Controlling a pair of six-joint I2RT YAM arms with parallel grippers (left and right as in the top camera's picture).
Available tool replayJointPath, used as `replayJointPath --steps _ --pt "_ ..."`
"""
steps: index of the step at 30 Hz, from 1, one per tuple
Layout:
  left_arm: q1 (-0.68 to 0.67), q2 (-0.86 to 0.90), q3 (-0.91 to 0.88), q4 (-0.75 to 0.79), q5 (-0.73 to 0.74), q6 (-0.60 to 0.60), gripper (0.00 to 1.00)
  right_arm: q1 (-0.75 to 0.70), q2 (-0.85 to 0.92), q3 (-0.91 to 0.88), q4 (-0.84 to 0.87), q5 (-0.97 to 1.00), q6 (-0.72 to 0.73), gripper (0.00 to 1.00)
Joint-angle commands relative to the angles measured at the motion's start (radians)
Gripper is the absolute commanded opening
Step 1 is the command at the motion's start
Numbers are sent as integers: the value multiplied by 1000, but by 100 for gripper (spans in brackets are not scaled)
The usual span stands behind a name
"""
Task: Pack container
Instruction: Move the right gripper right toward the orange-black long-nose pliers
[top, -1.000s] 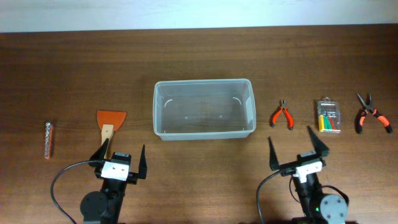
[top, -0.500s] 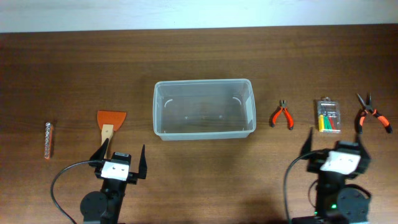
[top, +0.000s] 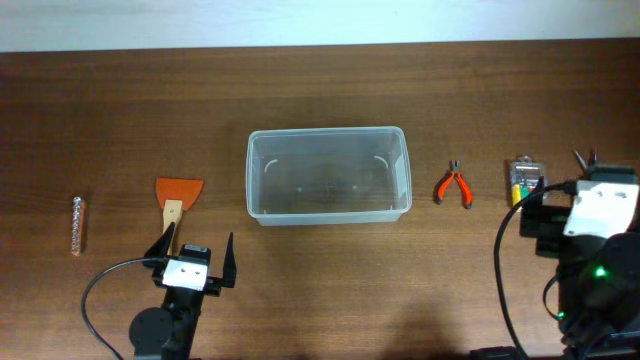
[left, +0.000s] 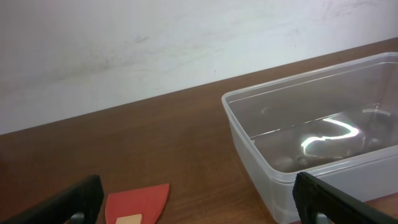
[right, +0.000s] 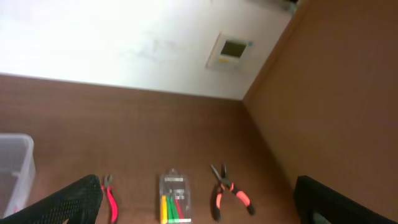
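Claws, two, one per arm. The left claw (top: 195, 250) sits at the near edge of the worktop (top: 320, 290) with its fingers spread wide and nothing between them. The right claw (right: 196, 185) is likewise wide open and holds nothing. Its arm stands farther out, over the right end of the tool row.

Scraper (top: 178, 195), one, with an orange blade and a pale wooden handle. It lies just beyond the left claw, handle end toward the claw's left finger and blade pointing away.

Packet (top: 79, 224), one, narrow and orange-edged with a silvery strip inside. It lies well left of the scraper and is too small to identify.

Container (top: 327, 131), one: a large clear rectangular tub with rounded corners and a rim. It stands upright at the middle of the worktop, between the scraper and the small pliers and apart from both. Only glints of light show on its floor.

Pliers, two pairs.
- The small pliers (top: 453, 186) have orange handles and lie right of the container.
- The long-nose pliers (right: 229, 196) have orange-and-black handles and lie farthest right. In the overhead view the right arm mostly covers them.

Bit case (right: 174, 199), one, small and clear, lying between the two pairs of pliers. It holds yellow, green and red bits side by side. Their number cannot be counted.

Worktop: dark brown wood grain. It carries every item in a loose row running left to right.

Room: a white wall (left: 155, 43) runs along the far edge of the worktop. It bears one small rectangular wall plate (right: 233, 48). A brown panel (right: 336, 93) closes the right side.
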Motion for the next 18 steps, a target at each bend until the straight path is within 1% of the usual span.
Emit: replayJointPath --steps 1,3,6,8,11,13,18 --pt "-3 -6 -5 0 -4 12 99 9 10 49 3 -4 11 99" --pt "-3 -6 -5 0 -4 12 99 8 14 58 2 53 17 99" --pt "-3 -6 -5 0 -4 12 99 8 37 83 -31 237 142 99" --pt "-3 -6 -5 0 -4 12 99 7 68 126 -97 277 209 99" --pt "-3 -6 -5 0 -4 12 99 -21 148 236 -229 263 304 99" --pt "-3 -6 -5 0 -4 12 99 -55 208 313 -307 233 319 99" --pt "-3 -6 -5 0 -4 12 99 -230 413 571 -513 13 318 99"
